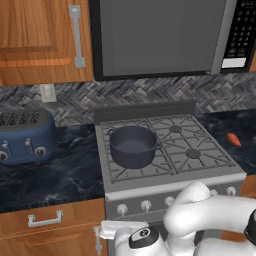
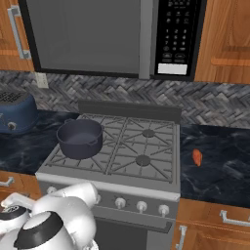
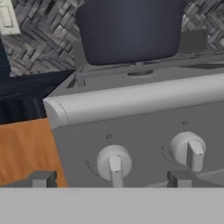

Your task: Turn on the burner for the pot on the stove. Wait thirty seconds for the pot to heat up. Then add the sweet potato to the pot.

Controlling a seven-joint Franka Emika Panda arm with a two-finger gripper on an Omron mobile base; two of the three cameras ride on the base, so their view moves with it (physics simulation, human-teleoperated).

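The end effector (image 3: pixel 111 180), fingers spread, faced the stove (image 3: pixel 144 127) knobs beside black marbled worktop (image 1: pixel 60 170) beneath a herringbone backsplash (image 2: pixel 215 105).

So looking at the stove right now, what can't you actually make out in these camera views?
- The burner under the pot: covered by the pot in both base views.
- Knob markings: too blurred in the hand view to read.
- Some stove knobs: blocked by the arm in both base views.
- Sweet potato: small, on the counter; no detail.
- Toaster: cut by the right base view's left edge.
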